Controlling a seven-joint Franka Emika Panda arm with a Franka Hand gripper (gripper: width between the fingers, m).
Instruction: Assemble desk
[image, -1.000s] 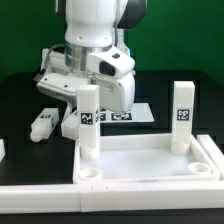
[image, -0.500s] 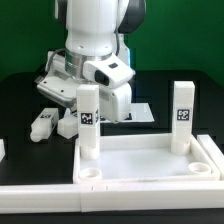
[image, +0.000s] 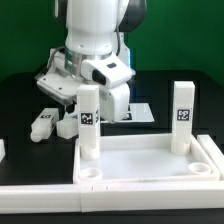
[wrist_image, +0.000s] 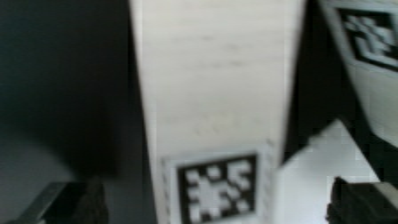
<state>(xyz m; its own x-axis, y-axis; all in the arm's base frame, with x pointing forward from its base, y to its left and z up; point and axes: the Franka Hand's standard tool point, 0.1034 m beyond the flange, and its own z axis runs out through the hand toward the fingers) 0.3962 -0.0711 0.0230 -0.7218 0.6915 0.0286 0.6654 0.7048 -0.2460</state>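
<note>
Leg fitting looks to be your step in hand: one leg (image: 88, 120) stands upright in the tabletop (image: 140, 162) at its far corner on the exterior view's left. A second leg (image: 182, 115) stands in the far corner on the exterior view's right. Both near sockets (image: 91, 173) show empty. Two loose legs (image: 42, 123), by their look, lie near each other on the bench (image: 15, 100) beyond the tabletop, toward the exterior view's left.

Your end effector (wrist_image: 217, 200) sits at a loose leg lying on the bench behind the first leg. In the wrist view that loose leg runs down the middle of the picture, tag toward the camera, with a dark fingertip (wrist_image: 75, 200) on either side and a gap between each and the leg. So the jaws are apart, straddling it and gripping nothing as far as I can tell.

You cannot tell from here whether the first leg is fully seated. If it needs tightening, close squarely on it and turn without tilting; if it is home, close on the loose leg between your jaws and lift it straight up
</note>
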